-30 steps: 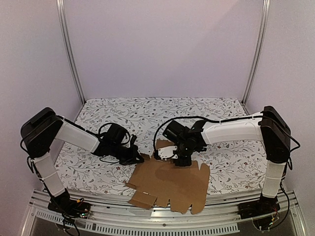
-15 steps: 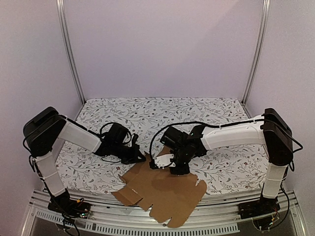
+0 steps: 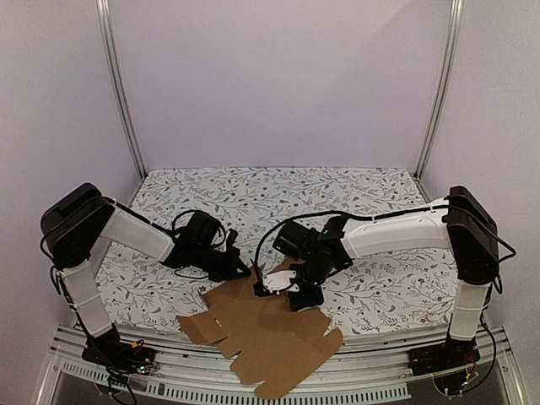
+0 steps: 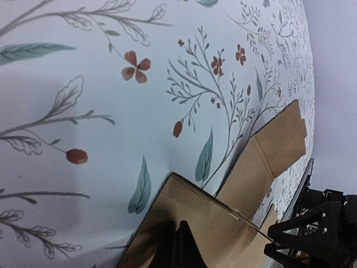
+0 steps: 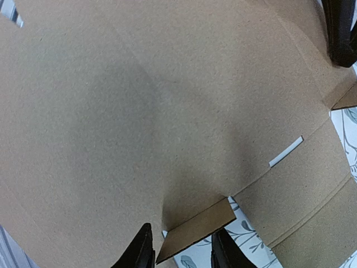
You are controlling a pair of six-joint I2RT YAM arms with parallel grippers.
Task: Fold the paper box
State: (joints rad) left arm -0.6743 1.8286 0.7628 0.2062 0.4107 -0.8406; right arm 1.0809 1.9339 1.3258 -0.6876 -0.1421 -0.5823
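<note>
Nearest you, the paper box is one flat, unfolded brown cardboard sheet. It lies at the near edge of the table, left of centre, and its near corner hangs out past that edge.

A little farther in, the right gripper hangs low over the sheet's far edge. Its fingers stand apart and straddle a small flap without clamping it.

Level with that and to the left, the left gripper has its fingers pressed together at the sheet's far-left corner. It seems to pinch that corner, though the wrist view shows only a dark sliver of the fingers there. Beyond both grippers there is only flowered tabletop.

The step in hand looks like taking hold of that flap to start a fold:
- Bring the right fingertips down so the flap sits squarely between them before you close.
- Grip near the crease rather than at the flap's tip.
- Keep the left pinch firm so the sheet cannot swing or slide farther off the near edge.
- Lift slowly along the scored line.

The count:
- one cardboard sheet
- one flap between the right fingers
- one narrow slot showing in the right wrist view
- two grippers
- one table
</note>
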